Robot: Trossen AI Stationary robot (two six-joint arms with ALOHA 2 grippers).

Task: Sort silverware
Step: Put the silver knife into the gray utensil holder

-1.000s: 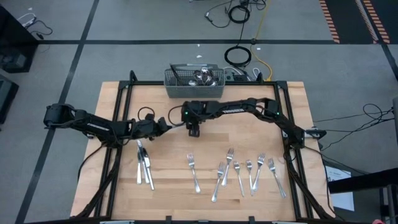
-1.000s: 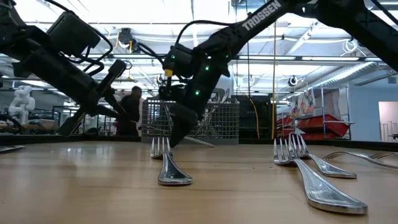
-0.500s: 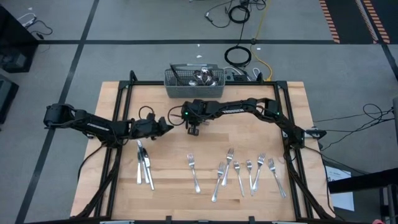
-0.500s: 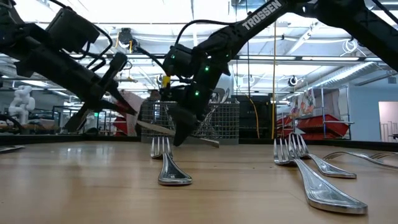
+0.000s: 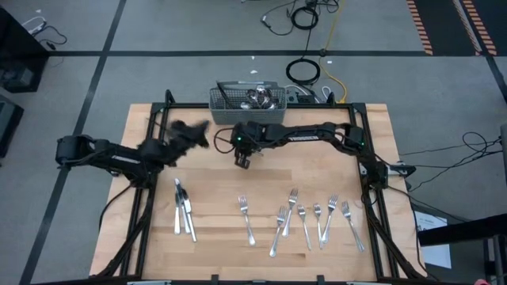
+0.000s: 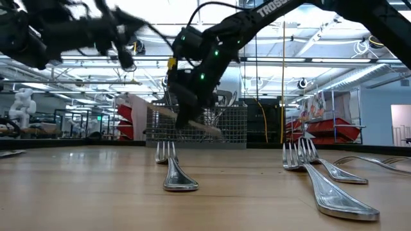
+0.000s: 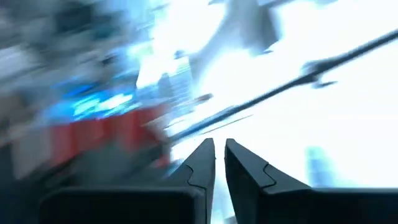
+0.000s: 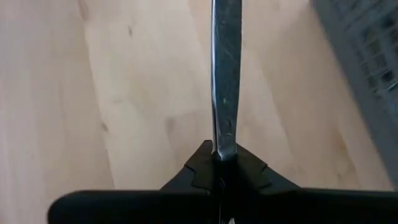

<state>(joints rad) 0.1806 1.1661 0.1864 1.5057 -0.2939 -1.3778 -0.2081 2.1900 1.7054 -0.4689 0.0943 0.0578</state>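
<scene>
Right gripper (image 8: 219,163): fingers clamped on knife (image 8: 225,74), blade pointing forward, lifted clear of table (image 5: 214,174) beside basket (image 5: 247,107), likely bound for basket | left gripper (image 7: 219,160): fingers narrow, nothing between, raised near basket | forks (image 5: 305,218) grouped at right, kinds kept apart.

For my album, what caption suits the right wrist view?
Right gripper shut on a table knife, held above the wooden table beside the mesh basket.

Bright overhead light, left wrist view motion-blurred, glaring white, soft shadows
</scene>
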